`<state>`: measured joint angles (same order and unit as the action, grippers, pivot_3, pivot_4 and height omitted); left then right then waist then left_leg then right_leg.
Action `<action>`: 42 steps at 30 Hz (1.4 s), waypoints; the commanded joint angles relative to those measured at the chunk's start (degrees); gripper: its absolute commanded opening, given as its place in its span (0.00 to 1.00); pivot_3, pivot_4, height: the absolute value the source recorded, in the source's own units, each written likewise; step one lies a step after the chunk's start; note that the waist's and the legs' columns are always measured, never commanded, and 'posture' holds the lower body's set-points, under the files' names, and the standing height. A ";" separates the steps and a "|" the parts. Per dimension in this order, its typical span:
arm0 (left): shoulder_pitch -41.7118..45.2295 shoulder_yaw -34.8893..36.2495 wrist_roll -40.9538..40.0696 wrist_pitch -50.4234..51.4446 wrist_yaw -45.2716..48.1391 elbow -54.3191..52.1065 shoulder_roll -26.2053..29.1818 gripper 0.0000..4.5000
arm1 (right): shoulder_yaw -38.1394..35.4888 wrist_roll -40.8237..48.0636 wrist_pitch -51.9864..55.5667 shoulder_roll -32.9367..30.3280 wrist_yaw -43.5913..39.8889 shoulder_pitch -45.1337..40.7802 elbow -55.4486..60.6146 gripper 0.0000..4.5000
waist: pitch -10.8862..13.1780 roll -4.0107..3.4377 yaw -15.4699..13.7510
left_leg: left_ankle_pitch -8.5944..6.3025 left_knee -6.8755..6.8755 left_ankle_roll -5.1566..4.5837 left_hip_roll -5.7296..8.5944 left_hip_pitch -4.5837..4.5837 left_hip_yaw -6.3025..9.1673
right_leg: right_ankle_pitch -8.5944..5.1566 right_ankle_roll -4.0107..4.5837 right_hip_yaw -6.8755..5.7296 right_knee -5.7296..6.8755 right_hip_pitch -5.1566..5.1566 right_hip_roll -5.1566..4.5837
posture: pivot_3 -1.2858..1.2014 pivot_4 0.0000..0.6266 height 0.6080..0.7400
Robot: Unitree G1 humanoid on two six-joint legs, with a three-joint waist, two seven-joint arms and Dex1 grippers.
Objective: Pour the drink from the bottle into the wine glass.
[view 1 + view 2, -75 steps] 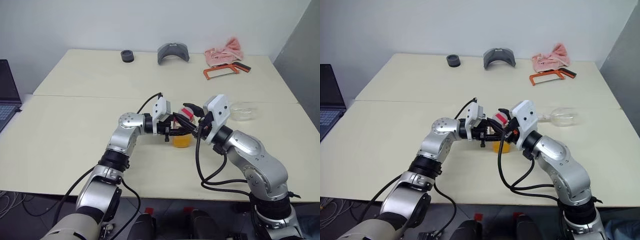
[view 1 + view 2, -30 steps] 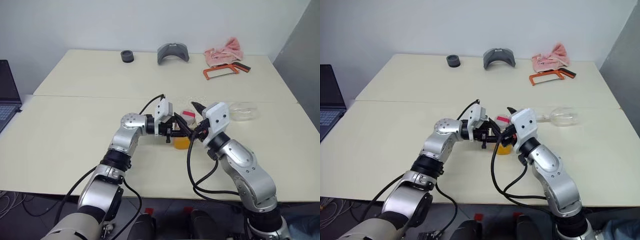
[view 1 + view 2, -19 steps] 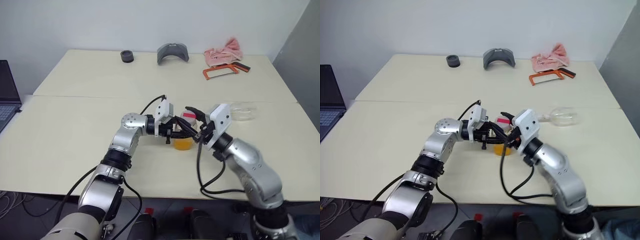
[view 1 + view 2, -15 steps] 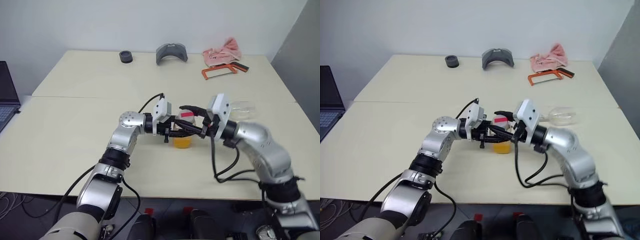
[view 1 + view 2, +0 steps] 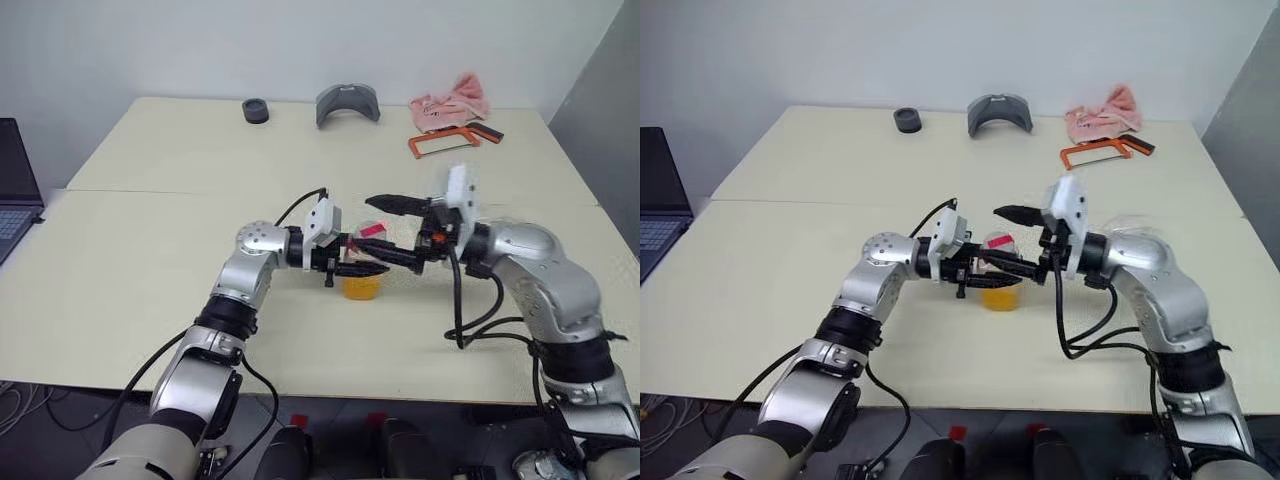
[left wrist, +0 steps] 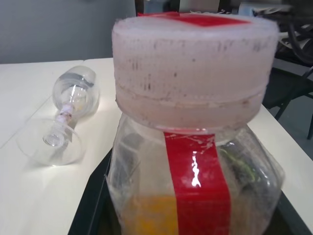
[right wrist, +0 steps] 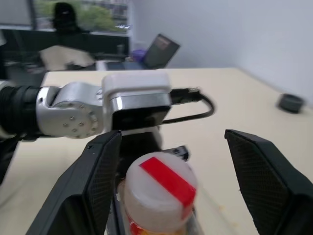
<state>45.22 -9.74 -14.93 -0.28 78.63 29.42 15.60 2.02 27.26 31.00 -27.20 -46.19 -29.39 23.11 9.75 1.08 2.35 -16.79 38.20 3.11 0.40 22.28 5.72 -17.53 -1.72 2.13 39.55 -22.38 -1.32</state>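
On the desk (image 5: 150, 260), left fingers (image 5: 362, 268) clamp the capped bottle (image 5: 364, 262); right fingers (image 5: 384, 232) gape wide around its cap (image 7: 160, 184), holding nothing.

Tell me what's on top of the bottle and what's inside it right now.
A white cap with a red strip is on the bottle, so it's not opened yet. Orange drink fills its bottom part. The left gripper covers part of its side, so the exact level is unclear.
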 commanded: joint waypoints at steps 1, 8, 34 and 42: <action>0.65 0.28 -0.55 -0.51 -0.24 -2.27 -0.30 0.38 | -0.05 -1.51 0.38 2.24 7.33 2.23 7.17 0.81 | 0.00 0.00 0.09 | 0.00 -0.02 0.00 -0.01 -0.01 0.00 | 0.00 0.00 0.00 0.02 0.00 0.02 | 0.52 0.24 1.00; 1.14 0.32 -0.51 -0.91 -0.64 -1.40 -0.87 0.38 | 5.11 -8.56 -3.03 1.81 9.94 3.31 8.24 0.81 | 0.00 0.00 0.42 | -0.03 -0.01 -0.05 0.02 -0.15 -0.06 | 0.00 0.00 0.05 0.19 0.00 0.06 | 0.52 0.24 1.00; 0.39 0.89 -0.45 -2.11 -2.69 -1.16 -1.87 0.38 | -3.48 -8.78 -0.16 -1.29 15.25 9.53 10.36 0.81 | 0.00 0.00 0.40 | -0.03 0.00 -0.07 0.02 -0.18 -0.09 | -0.01 0.00 0.08 0.21 0.02 0.07 | 0.52 0.24 1.00; 0.28 0.88 -0.39 -2.45 -3.19 -1.13 -1.79 0.38 | -5.32 -7.08 1.53 -2.99 14.74 11.69 12.28 0.81 | 0.00 0.00 0.37 | -0.04 0.00 -0.08 0.02 -0.18 -0.09 | -0.01 0.00 0.08 0.20 0.03 0.07 | 0.52 0.24 1.00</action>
<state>45.29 -9.50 -14.67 -0.96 74.41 29.59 13.48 1.08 20.44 32.23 -29.28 -33.55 -17.57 34.27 9.75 1.08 2.72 -16.83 38.20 3.04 0.42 22.10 5.63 -17.53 -1.73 2.22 39.75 -22.35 -1.25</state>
